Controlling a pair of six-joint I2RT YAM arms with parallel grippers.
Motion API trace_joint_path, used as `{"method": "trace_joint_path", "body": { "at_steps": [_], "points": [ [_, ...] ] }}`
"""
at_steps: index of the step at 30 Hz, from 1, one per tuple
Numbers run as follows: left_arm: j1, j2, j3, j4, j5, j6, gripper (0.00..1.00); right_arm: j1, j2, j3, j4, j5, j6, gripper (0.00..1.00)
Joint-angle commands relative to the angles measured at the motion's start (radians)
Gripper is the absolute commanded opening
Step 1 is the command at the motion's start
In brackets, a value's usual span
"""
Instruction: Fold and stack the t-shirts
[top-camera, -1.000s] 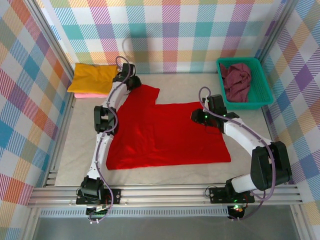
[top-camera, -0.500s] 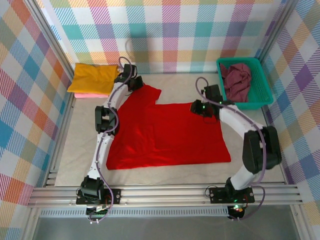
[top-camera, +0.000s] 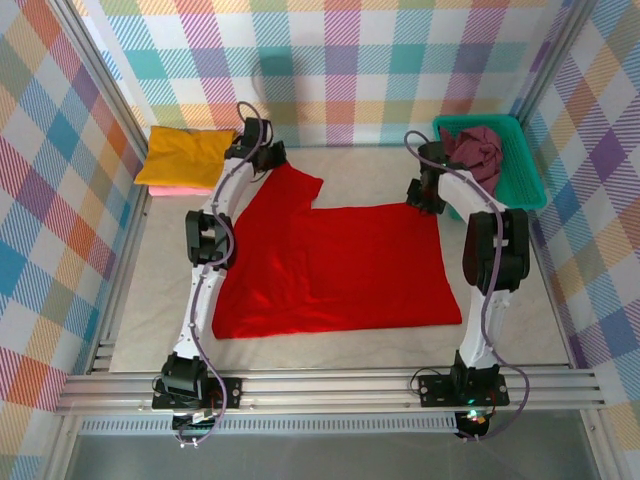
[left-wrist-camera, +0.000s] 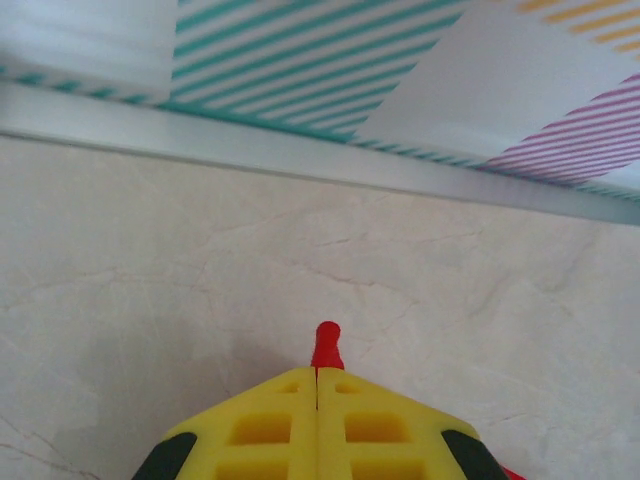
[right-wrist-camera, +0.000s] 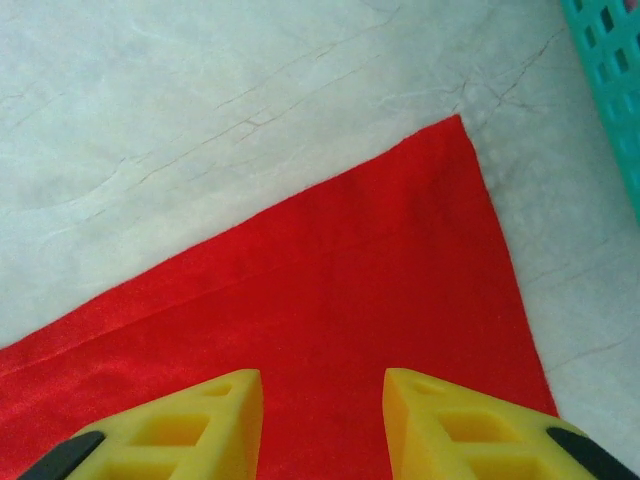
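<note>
Red t-shirt (top-camera: 340, 265) lies flat on the tabletop (top-camera: 370, 175), long axis left to right. Left gripper (left-wrist-camera: 318, 372) has its jaws pinched on the far sleeve tip; right gripper (right-wrist-camera: 321, 378), jaws parted (holding nothing), hovers over the far right corner.

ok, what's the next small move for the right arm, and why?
Probably lower the right fingers and close on the red shirt near its far corner. They are open over the cloth with that corner just ahead, while the left fingers are shut on the sleeve.
</note>
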Motion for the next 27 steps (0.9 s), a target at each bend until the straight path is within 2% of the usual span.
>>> {"method": "trace_joint_path", "body": {
  "at_steps": [1,13,18,27],
  "points": [
    [0.006,-0.069,0.008,0.014,0.004,0.032,0.0,0.007,0.047,0.073,-0.113,0.09,-0.027,0.39],
    [0.038,-0.083,0.003,-0.016,-0.003,0.064,0.0,0.004,0.195,0.267,-0.198,0.189,-0.016,0.48],
    [0.061,-0.07,0.003,-0.014,0.013,0.063,0.0,-0.005,0.259,0.356,-0.246,0.182,0.006,0.59],
    [0.09,-0.036,0.0,-0.019,0.016,0.064,0.0,-0.006,0.354,0.479,-0.313,0.167,0.033,0.6]
  ]
}}
